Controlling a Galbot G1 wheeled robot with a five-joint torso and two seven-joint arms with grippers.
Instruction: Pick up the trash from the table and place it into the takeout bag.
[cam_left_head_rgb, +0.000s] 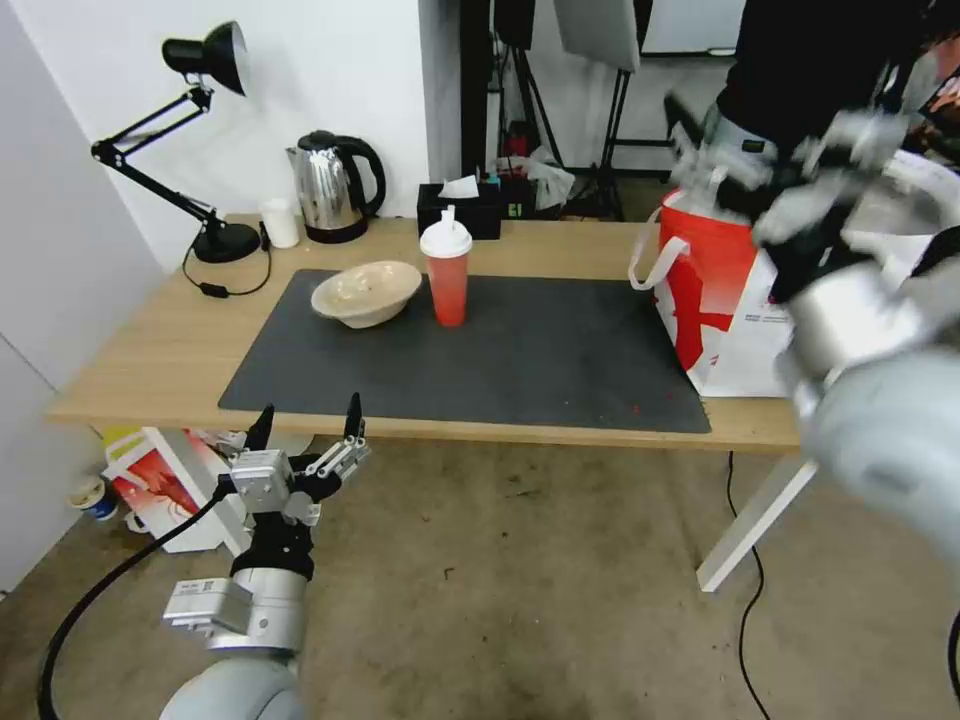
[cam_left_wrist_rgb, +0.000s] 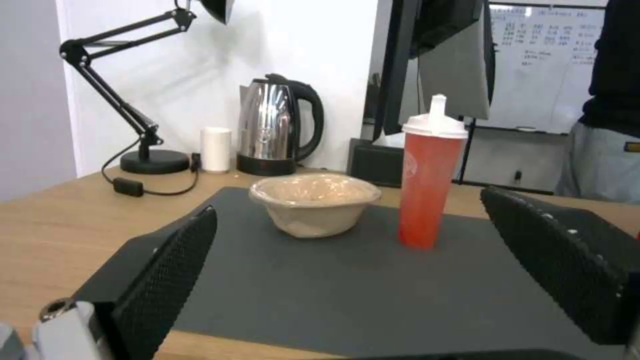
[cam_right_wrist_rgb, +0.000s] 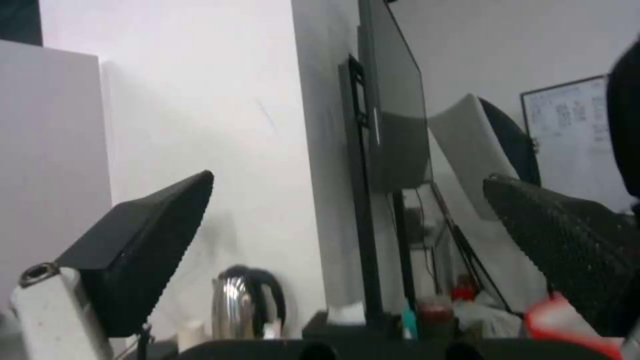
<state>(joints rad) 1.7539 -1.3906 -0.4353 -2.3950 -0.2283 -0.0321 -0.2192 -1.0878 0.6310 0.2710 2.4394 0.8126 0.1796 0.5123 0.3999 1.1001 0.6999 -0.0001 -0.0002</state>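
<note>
Left claw (cam_left_head_rgb: 305, 418) gapes wide, empty, before the table (cam_left_head_rgb: 150, 350); right claw (cam_right_wrist_rgb: 347, 225) likewise wide, empty.

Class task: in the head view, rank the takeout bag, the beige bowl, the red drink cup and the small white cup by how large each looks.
1. takeout bag
2. beige bowl and red drink cup: look alike, one wide, one tall, so unranked
3. small white cup, though it stands farther from the camera
</note>
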